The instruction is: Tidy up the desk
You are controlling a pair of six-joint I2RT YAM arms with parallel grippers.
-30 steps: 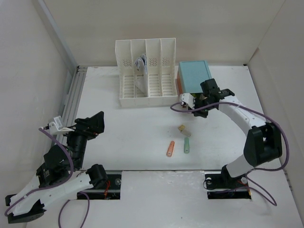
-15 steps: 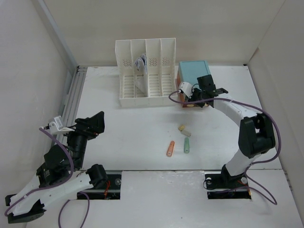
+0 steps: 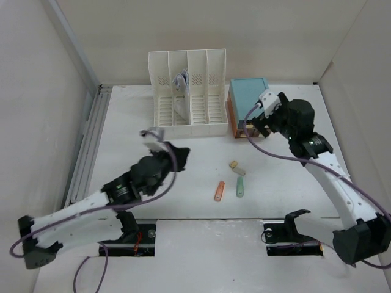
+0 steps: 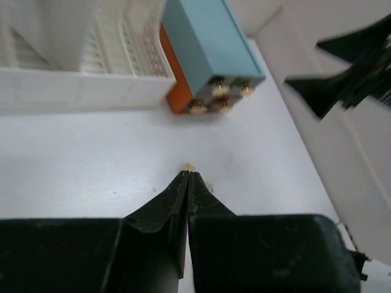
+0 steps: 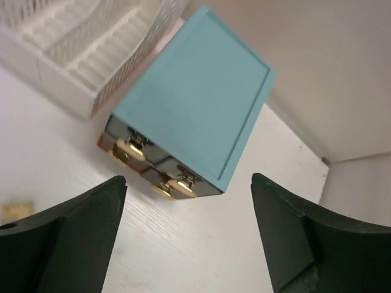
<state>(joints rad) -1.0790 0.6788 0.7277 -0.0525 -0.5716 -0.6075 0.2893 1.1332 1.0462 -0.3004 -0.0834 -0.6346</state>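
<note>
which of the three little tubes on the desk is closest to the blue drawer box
The short tan one; the orange tube and green tube lie side by side nearer the front edge.

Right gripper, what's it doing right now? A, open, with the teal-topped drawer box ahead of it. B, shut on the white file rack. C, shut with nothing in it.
A: the right gripper shows fingers wide apart, the teal-topped drawer box framed between them.
</note>
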